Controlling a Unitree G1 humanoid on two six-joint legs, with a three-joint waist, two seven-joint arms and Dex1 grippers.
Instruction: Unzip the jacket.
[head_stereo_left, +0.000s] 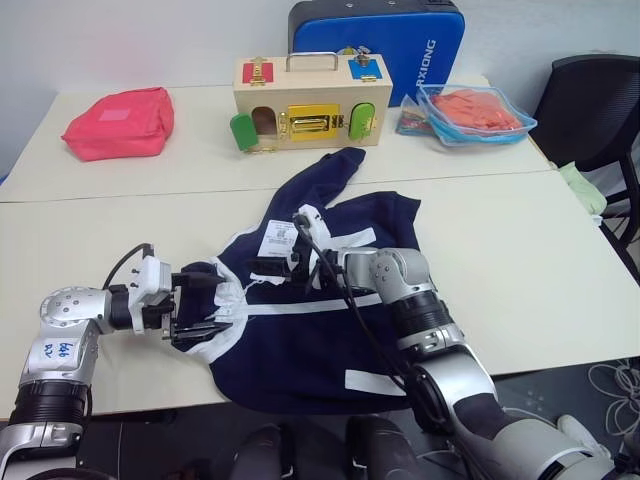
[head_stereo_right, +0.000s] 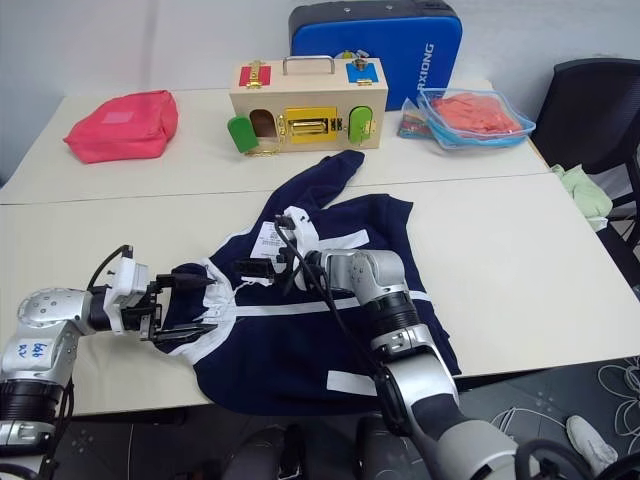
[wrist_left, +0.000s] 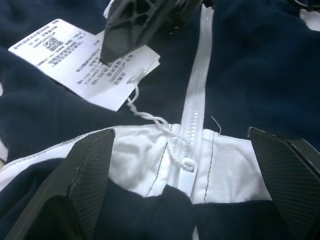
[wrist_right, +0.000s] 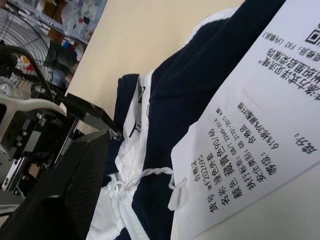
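Now left gripper fingers spread at jacket collar — zipper closed

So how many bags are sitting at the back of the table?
3. A pink-red pouch on the robot's left, a big blue case behind the wooden latch box, and a clear bag of orange cloth on the right. None looks hidden.
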